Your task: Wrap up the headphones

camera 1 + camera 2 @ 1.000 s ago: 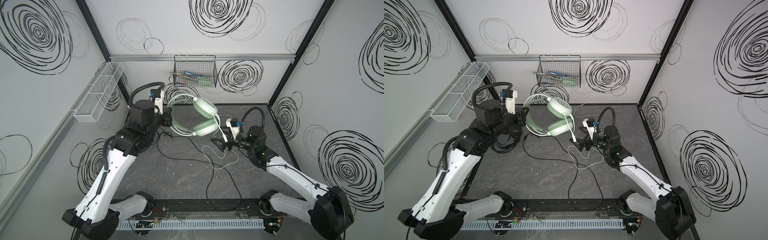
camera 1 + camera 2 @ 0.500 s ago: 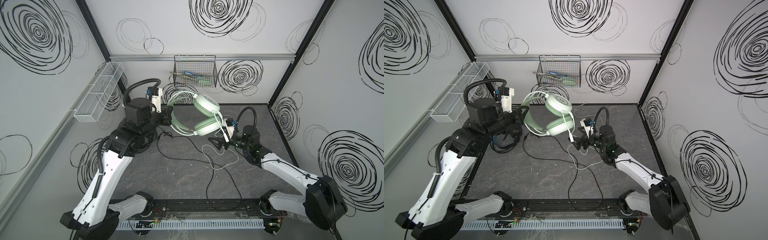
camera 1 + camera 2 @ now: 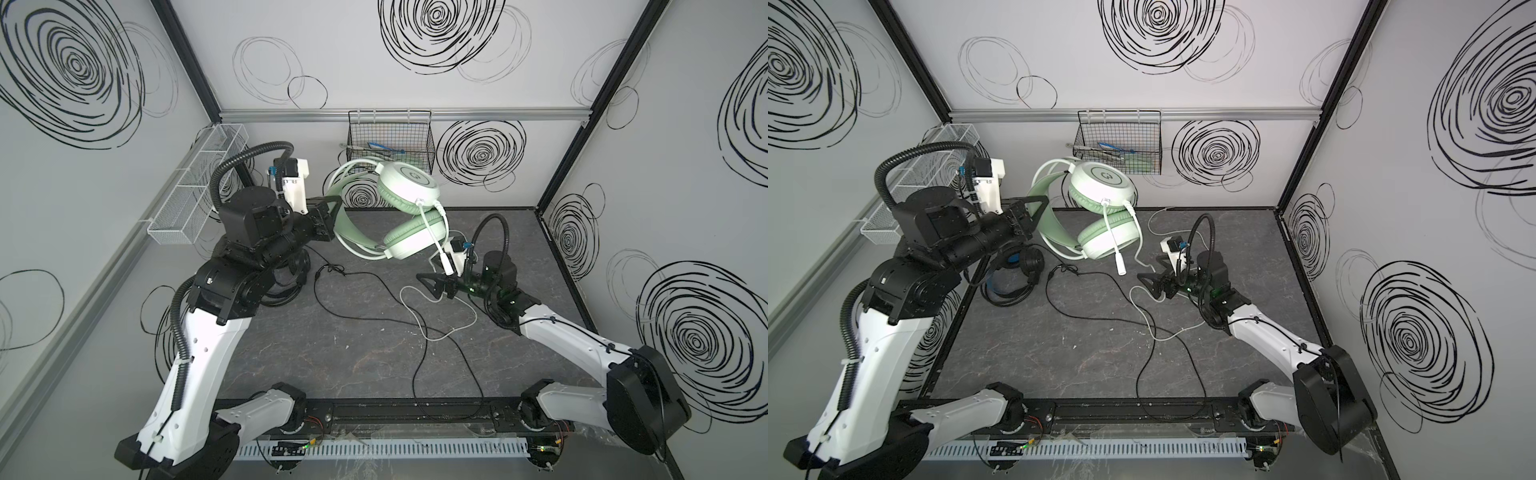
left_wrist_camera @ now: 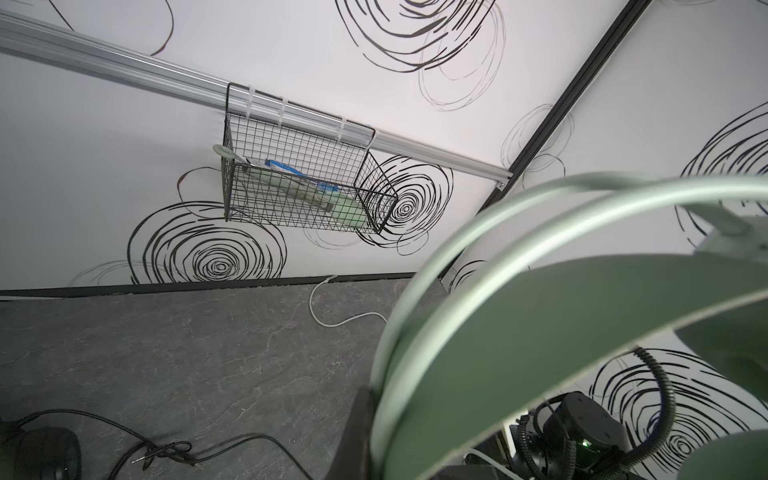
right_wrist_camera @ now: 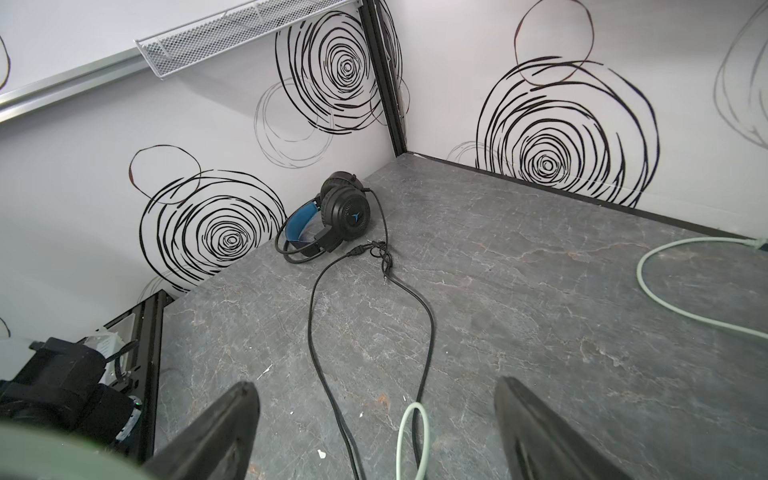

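- Grey marbled tabletop (image 3: pixel 332 353) fills the floor of a white booth with scribbled black spirals on its walls; a wire basket (image 4: pixel 299 183) hangs on the back wall.
- We see the left gripper (image 3: pixel 330 214) clamped on the green headband of the mint headset (image 3: pixel 409 187), which hangs in the air above the back of the table, one earcup stacked over the other.
- Its boom mic (image 3: pixel 438 249) points down toward the right gripper (image 3: pixel 432 284).
- Only the left wrist view shows the headband from close by, as broad green arcs crossing the frame, with the basket behind.
- We find the right gripper well above the table, jaws wide apart and holding nothing; its wrist view shows a loop of the white cord (image 5: pixel 409 436) lying on the table between the two fingers (image 5: pixel 216 432).
- The black headset (image 5: pixel 340 212), with blue headband padding, lies on the table near the left wall; the right wrist view shows it whole, while in a top view (image 3: pixel 1021 266) the left arm partly hides it.
- Its black cord (image 5: pixel 316 332) trails loose across the table toward the front edge, crossing the white cord.
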Controlling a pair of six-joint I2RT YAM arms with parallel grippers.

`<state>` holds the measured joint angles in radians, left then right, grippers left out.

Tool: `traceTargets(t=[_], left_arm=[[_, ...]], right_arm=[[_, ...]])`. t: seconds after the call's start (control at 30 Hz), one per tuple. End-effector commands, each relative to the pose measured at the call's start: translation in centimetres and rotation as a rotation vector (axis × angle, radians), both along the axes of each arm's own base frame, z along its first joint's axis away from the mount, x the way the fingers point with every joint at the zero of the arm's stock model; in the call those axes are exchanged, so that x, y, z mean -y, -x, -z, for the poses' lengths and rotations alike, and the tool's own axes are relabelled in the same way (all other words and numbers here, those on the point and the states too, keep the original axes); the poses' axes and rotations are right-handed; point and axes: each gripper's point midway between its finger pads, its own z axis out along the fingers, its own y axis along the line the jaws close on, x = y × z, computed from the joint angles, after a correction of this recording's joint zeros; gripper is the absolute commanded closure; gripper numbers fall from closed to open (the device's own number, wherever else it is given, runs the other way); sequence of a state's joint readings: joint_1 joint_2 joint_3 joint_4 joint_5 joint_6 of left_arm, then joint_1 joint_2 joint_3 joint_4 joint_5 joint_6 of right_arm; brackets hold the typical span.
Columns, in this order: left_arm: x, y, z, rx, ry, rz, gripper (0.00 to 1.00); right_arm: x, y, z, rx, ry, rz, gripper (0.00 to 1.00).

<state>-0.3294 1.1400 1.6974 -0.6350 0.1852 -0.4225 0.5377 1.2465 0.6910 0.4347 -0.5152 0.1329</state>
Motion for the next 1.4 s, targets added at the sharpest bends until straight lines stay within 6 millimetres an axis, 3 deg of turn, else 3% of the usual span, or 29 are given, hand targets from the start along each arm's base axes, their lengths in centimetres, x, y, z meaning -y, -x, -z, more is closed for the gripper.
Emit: traceTargets(t=[0.0, 0.3, 0.6, 0.8, 0.87, 0.97, 1.27, 1.37], left_arm=[[-0.1, 1.2, -6.1, 0.140, 0.157, 0.041, 1.00], [-0.2, 2.1, -9.7, 0.200, 0.244, 0.077, 1.00], [-0.6, 2.2, -9.9, 0.198, 0.255, 0.072, 1.00], [-1.1, 1.9, -9.6, 0.193, 0.266, 0.059, 1.00], [-1.3, 1.9, -9.8, 0.198, 0.277, 0.059, 1.00], [-1.4, 1.9, -9.9, 0.201, 0.286, 0.065, 1.00], [-1.3, 1.7, -8.8, 0.176, 0.301, 0.070, 1.00], [-1.4, 1.9, -8.9, 0.181, 0.308, 0.072, 1.00]], right_arm=[[-0.2, 0.4, -0.5, 0.020, -0.014, -0.016, 0.10], [0.0, 1.0, -0.2, 0.012, -0.033, -0.018, 0.15], [0.2, 0.4, -1.2, 0.004, -0.057, 0.022, 0.31], [0.8, -0.1, -1.4, -0.009, -0.029, 0.062, 0.49], [1.2, 0.0, -1.0, -0.015, -0.027, 0.072, 0.48], [1.4, 0.2, -0.8, -0.024, -0.038, 0.077, 0.35], [0.8, -0.2, -3.8, -0.001, -0.115, 0.053, 0.27], [0.6, -0.2, -3.5, -0.015, -0.116, 0.051, 0.28]])
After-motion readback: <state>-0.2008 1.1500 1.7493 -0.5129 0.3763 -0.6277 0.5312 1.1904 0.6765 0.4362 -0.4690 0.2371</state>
